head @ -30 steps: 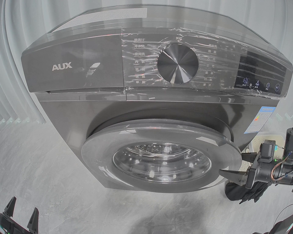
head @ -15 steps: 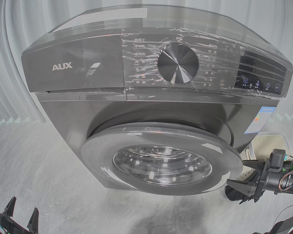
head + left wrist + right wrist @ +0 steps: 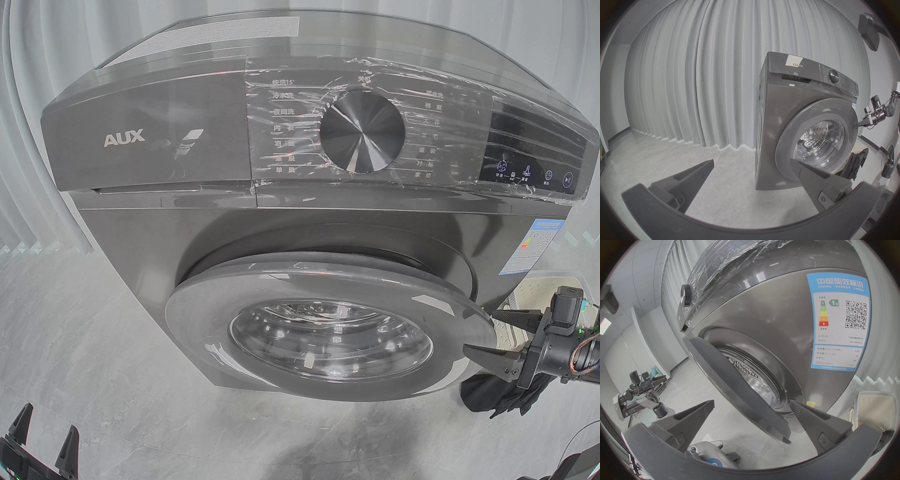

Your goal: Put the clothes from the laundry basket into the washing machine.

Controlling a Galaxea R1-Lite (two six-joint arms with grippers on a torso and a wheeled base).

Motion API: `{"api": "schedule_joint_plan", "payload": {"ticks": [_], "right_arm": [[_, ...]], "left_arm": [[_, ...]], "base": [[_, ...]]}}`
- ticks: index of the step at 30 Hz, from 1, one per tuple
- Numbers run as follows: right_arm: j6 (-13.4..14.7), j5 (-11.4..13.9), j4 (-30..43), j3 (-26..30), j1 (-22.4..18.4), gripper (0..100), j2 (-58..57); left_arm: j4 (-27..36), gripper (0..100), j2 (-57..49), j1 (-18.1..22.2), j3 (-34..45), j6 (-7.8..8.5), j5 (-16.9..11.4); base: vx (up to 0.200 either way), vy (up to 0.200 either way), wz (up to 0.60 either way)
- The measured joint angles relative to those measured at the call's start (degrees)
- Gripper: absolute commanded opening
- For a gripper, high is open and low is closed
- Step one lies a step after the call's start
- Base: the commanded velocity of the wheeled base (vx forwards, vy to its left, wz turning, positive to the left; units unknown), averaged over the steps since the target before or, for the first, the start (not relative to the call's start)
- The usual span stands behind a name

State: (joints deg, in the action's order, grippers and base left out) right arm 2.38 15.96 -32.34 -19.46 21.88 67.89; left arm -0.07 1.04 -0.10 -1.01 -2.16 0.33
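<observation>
The grey washing machine (image 3: 312, 206) stands in front of me with its round glass door (image 3: 325, 331) ajar. My right gripper (image 3: 500, 340) is open at the door's right rim. In the right wrist view the door's edge (image 3: 740, 387) runs between the spread fingers (image 3: 693, 418) of that gripper (image 3: 750, 402). Dark clothes (image 3: 500, 394) hang over the white laundry basket (image 3: 544, 290) to the right of the machine. My left gripper (image 3: 44, 437) is low at the front left, open and holding nothing. The left wrist view shows it (image 3: 750, 162) well apart from the machine (image 3: 803, 125).
Bare grey floor (image 3: 94, 350) spreads to the left of the machine and in front of it. White pleated curtains (image 3: 693, 78) hang behind. The dark clothes (image 3: 856, 162) drape down the basket side nearest the door.
The door has swung slightly further out. My right gripper dropped back to the right, then came up a little toward the door's rim. The left gripper has stayed where it was.
</observation>
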Motion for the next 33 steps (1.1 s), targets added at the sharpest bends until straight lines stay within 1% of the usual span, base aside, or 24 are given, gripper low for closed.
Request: {"api": "schedule_joint_plan", "payload": {"ticks": [6, 15, 33], "right_arm": [[0.00, 0.00, 0.02, 0.52, 0.00, 100, 0.41], [0.00, 0.16, -0.11, 2.23, 0.07, 100, 0.16], [-0.20, 0.18, 0.07, 2.51, 0.69, 100, 0.61]], "left_arm": [[0.00, 100, 0.00, 0.00, 0.00, 0.02, -0.01], [0.07, 100, 0.00, -0.01, 0.00, 0.09, -0.01], [0.02, 100, 0.00, 0.00, 0.00, 0.06, 0.00]], "base": [[0.000, 0.000, 0.00], [0.000, -0.200, 0.00], [0.000, 0.000, 0.00]]}}
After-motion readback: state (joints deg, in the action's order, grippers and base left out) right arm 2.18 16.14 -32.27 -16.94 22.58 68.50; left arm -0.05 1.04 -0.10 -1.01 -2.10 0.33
